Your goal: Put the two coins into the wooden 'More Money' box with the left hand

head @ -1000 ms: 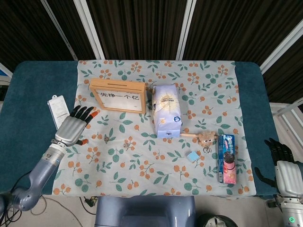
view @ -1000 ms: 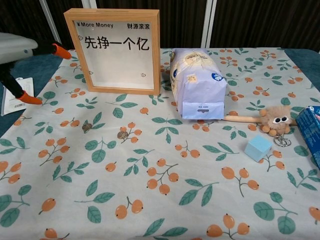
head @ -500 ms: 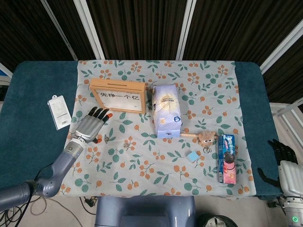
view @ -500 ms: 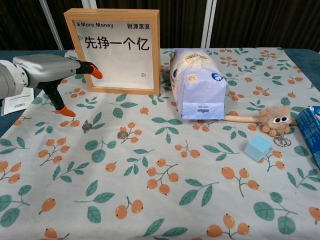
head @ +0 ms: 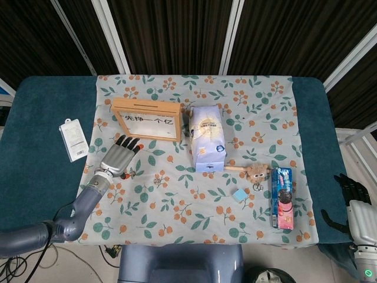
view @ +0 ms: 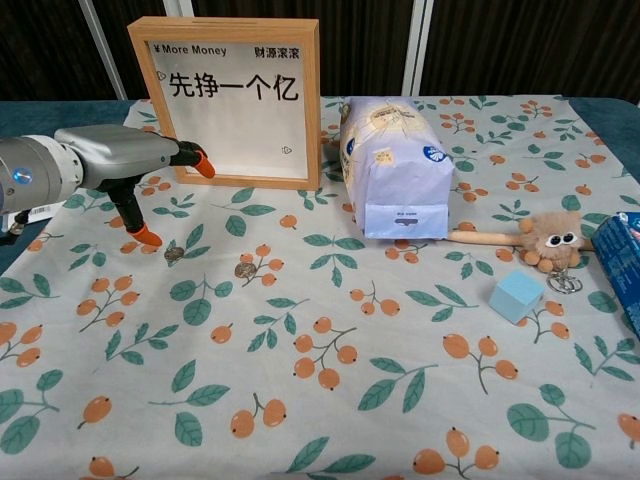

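Observation:
The wooden 'More Money' box (head: pixel 147 119) (view: pixel 235 100) stands upright at the back left of the floral cloth. Two small dark coins lie flat on the cloth in front of it, one (view: pixel 174 254) to the left and the other (view: pixel 245 269) to its right. My left hand (head: pixel 119 158) (view: pixel 120 165) hovers just left of the box front, fingers apart and holding nothing. Its orange thumb tip (view: pixel 148 237) hangs just above and left of the left coin. My right hand (head: pixel 356 212) rests off the table's right edge, fingers spread and empty.
A blue-white bag (head: pixel 207 138) (view: pixel 395 165) stands right of the box. Further right are a plush keychain toy (head: pixel 257 172) (view: pixel 548 240), a light blue cube (head: pixel 240 195) (view: pixel 517 296) and a cookie box (head: pixel 282 197). A white packet (head: pixel 73 139) lies on the teal table at the left.
My left hand has moved right from beside the white packet onto the cloth and come down near the left coin. The coins and the right hand have not moved.

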`<state>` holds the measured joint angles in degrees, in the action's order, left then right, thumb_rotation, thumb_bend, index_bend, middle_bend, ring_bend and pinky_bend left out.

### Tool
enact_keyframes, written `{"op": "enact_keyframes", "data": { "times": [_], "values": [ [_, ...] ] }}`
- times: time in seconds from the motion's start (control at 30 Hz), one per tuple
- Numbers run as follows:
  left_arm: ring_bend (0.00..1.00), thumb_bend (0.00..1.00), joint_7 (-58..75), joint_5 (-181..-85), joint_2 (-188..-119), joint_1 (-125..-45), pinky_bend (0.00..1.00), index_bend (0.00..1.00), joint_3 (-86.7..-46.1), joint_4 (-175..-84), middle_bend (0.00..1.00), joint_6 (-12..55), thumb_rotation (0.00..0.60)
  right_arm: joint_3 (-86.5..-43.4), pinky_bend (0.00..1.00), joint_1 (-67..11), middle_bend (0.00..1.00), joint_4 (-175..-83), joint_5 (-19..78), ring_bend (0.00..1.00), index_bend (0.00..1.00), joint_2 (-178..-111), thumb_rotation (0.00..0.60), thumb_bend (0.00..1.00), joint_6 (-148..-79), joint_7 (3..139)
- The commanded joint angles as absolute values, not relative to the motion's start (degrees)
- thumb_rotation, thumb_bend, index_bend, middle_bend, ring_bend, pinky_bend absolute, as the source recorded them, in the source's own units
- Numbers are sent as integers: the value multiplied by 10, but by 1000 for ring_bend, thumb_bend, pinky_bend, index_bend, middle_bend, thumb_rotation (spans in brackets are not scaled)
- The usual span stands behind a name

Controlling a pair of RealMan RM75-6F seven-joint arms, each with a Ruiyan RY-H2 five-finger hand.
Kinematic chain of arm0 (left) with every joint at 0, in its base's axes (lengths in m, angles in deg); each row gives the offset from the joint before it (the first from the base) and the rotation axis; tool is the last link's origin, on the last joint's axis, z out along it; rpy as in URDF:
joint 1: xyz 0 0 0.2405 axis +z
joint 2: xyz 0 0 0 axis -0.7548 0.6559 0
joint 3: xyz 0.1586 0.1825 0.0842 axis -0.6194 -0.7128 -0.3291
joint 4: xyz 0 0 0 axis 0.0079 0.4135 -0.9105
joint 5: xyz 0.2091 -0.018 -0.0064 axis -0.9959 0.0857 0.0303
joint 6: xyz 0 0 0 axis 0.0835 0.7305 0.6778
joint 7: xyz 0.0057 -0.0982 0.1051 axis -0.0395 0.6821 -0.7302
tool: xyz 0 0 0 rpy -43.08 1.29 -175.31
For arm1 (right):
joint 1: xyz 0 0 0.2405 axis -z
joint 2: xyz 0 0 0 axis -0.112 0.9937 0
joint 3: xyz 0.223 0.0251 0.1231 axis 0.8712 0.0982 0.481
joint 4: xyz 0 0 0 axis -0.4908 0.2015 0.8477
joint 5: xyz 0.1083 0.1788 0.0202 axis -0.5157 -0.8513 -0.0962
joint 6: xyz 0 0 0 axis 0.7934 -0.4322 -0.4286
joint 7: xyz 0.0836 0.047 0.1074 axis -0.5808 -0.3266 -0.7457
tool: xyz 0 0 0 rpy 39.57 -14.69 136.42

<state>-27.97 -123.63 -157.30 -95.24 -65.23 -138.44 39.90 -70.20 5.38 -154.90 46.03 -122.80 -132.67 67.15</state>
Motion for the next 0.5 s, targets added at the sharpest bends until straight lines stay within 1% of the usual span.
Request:
{"op": "enact_keyframes", "data": {
  "times": [0.03, 0.5],
  "values": [
    [0, 130, -283, -1230, -1581, -957, 0, 180, -659, -1376, 0, 399, 600, -701, 0, 54, 78, -1549, 459, 61, 124, -1228, 600, 369, -1327, 671],
    [0, 129, -268, -1224, -1610, -971, 0, 180, -676, -1336, 0, 403, 600, -698, 0, 54, 78, -1550, 453, 61, 124, -1228, 600, 369, -1328, 673]
  ]
}}
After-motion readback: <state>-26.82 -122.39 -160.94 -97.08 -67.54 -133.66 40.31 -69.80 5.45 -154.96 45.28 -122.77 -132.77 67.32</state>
